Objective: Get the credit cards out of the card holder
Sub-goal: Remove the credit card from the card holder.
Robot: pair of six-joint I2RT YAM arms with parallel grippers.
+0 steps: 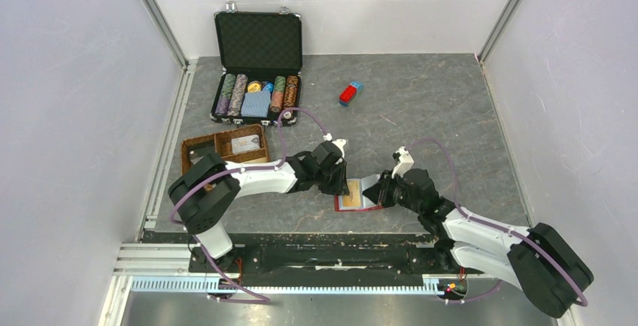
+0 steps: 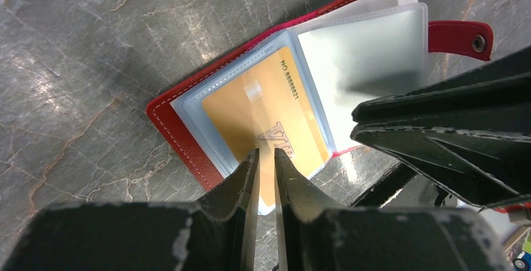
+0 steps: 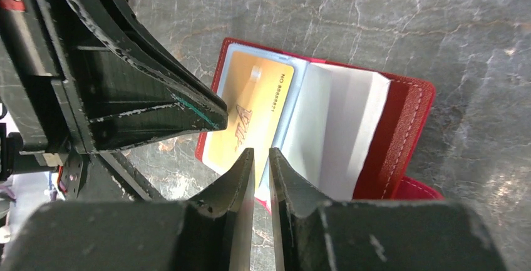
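The card holder (image 1: 360, 194) lies open on the bench (image 1: 444, 115) near the front edge, between the two arms, red cover down and clear sleeves up. A gold credit card (image 2: 260, 111) sits in the top sleeve on the holder's left half, printed face up.

The L gripper (image 2: 266, 159) has its jaws nearly together, pinching the left edge of that card. Can't tell if it grips bare plastic or the card thru the sleeve. The R gripper (image 3: 262, 158) is also pressed almost together, nipping the near edge of a sleeve page at the holder's middle, just beside the gold card. Pale pages fan out to the right of it, w/ the snap tab (image 2: 460, 36) sticking out past the cover. The two grippers are just beside each other.

Further back on the left is a wooden tray (image 1: 197, 153) w/ a pale grey card (image 1: 247, 144) lying in one compartment. Behind it is an open poker chip case (image 1: 256, 40), chips in rows around a blue deck (image 1: 256, 103). A small red-and-blue block (image 1: 350, 93) lies alone toward the back, well apart from the holder.
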